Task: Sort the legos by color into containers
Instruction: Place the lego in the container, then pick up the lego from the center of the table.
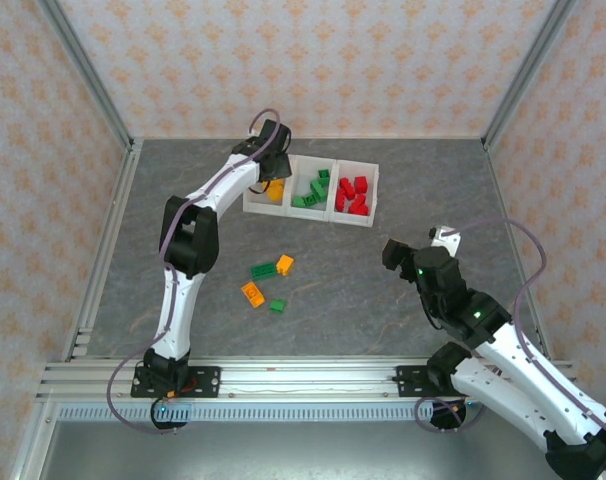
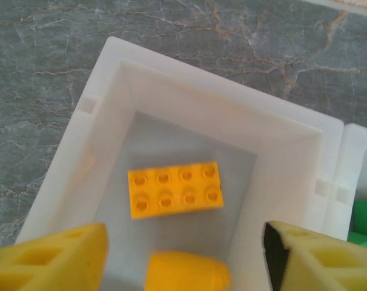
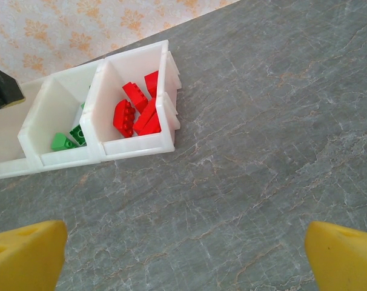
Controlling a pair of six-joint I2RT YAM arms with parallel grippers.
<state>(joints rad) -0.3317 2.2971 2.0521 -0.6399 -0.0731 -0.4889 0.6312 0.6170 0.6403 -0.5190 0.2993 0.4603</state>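
My left jaws spread wide over tray's end compartment [image 2: 280,139], gripping nothing; orange brick [image 2: 175,188] lies inside. Right jaws gaping, empty, above tabletop [image 3: 262,151]. Reds [image 3: 135,112], greens [image 1: 311,190] binned (mostly done imo). To go: four loose legos [image 1: 263,270], two orange, two green.

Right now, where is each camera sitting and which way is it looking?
Top external: high behind the arms, looking down on the table, tray and loose legos; left arm and right arm show.
Left wrist: on the left arm, looking down into the tray's end compartment at an orange brick; open left gripper shows.
Right wrist: on the right arm, looking across the table toward the tray's red legos; open right gripper shows.
Shared: the tray appears in all three.
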